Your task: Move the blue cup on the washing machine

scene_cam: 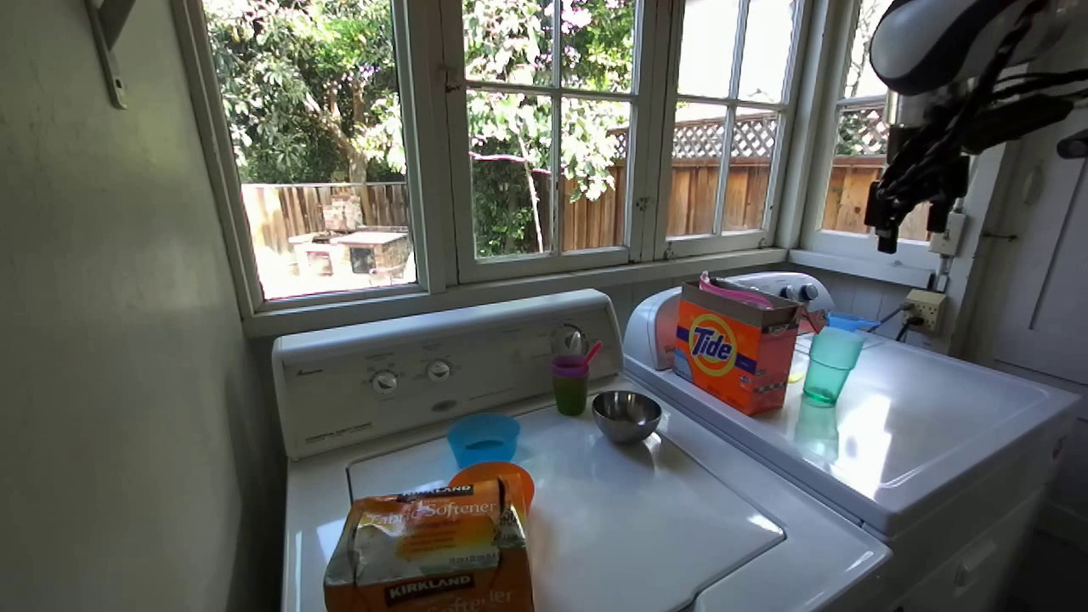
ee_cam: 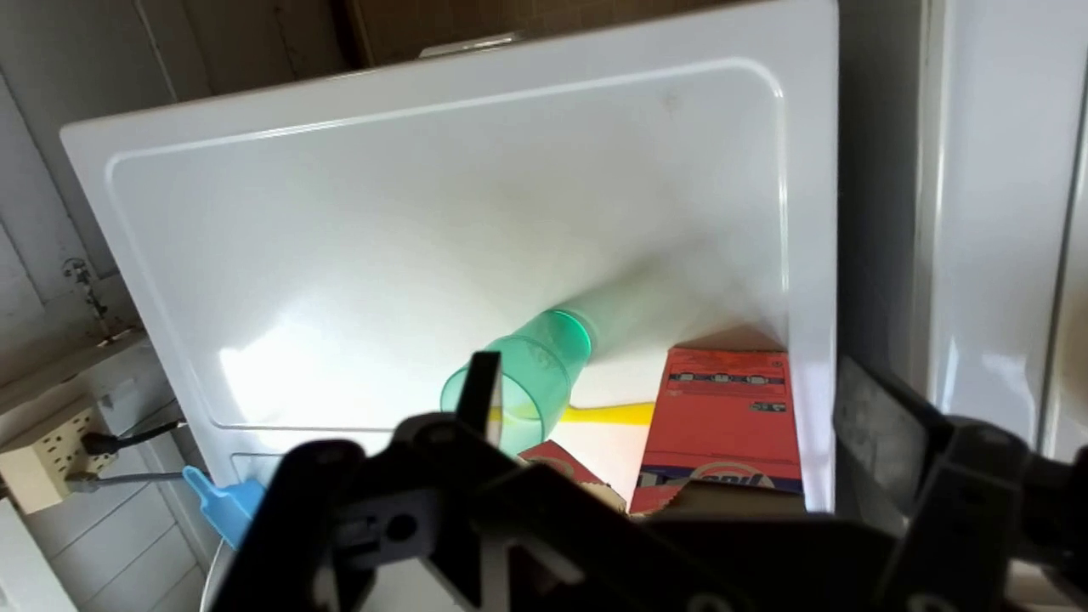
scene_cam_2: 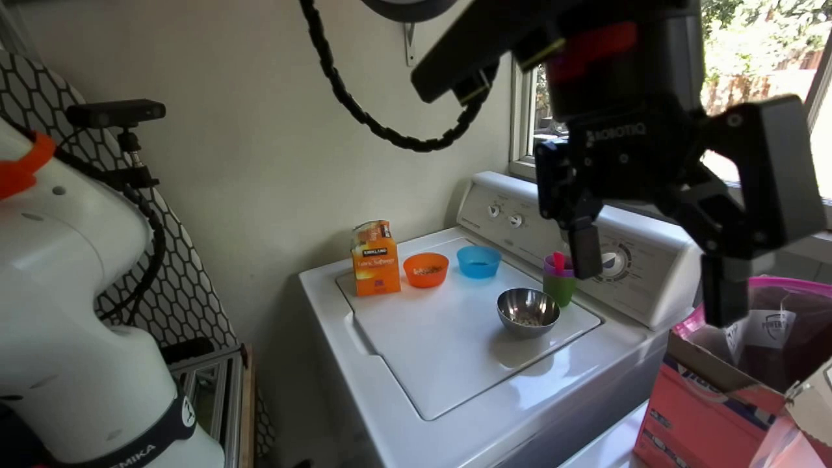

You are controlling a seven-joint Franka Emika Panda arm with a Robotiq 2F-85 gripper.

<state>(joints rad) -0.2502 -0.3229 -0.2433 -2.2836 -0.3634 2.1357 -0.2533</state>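
Observation:
The blue cup point(scene_cam: 831, 365), a tall translucent teal tumbler, stands upright on the glossy top of the right-hand white appliance in an exterior view, beside the orange box. It also shows in the wrist view point(ee_cam: 548, 365), partly behind a finger. The washing machine point(scene_cam: 629, 518) has a raised back panel with round dials; it shows in both exterior views point(scene_cam_2: 416, 351). My gripper point(scene_cam: 911, 228) is open and empty, held high above the appliances. Its fingers are wide apart in an exterior view point(scene_cam_2: 656, 279) and in the wrist view point(ee_cam: 682, 416). It touches nothing.
An orange Tide box point(scene_cam: 731, 353) stands beside the cup on the other appliance point(scene_cam: 935, 425). A yellow utensil point(ee_cam: 612, 414) lies there. The washing machine carries a steel bowl point(scene_cam_2: 528, 313), green cup point(scene_cam_2: 559, 289), blue dish point(scene_cam_2: 479, 262), orange bowl point(scene_cam_2: 426, 270) and softener box point(scene_cam_2: 377, 263).

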